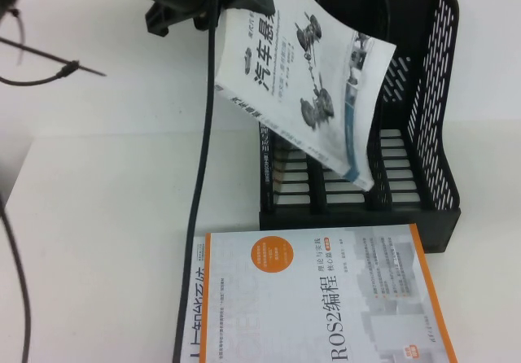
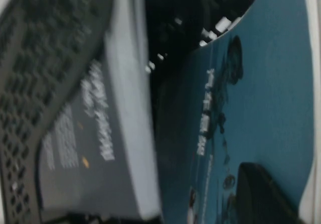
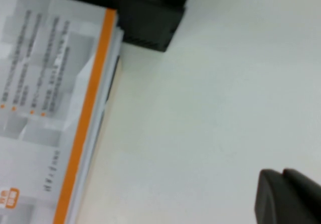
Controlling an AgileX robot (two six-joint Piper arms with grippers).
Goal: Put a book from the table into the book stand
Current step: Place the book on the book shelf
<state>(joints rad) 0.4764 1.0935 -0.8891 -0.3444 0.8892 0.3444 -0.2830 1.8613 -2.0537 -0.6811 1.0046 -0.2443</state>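
The white table (image 1: 98, 216) is seen to carry everything, with the black book stand (image 1: 440, 111) set at its far right. Inside the stand's leftmost slot a black-spined book (image 1: 262, 147) is already stood. In front of the stand, flat on the table, the orange-bordered ROS2 book (image 1: 326, 298) is laid.

The book (image 1: 313, 86) is held in the air above the stand's slots, tilted, its long axis slanting from the upper left down toward the right, so that its lower corner is dipped between the dividers of a middle slot. Its white cover with grey suspension drawings and a black Chinese title is turned upward; its teal back is shown in the left wrist view.

The left gripper (image 1: 232, 1) is clamped on the book's upper left corner, so the book hangs down and to the right from it. The next move is judged to need the book swung upright before lowering.

The right gripper (image 3: 288, 196) is parked low over bare table beside the ROS2 book; its fingers are shut.
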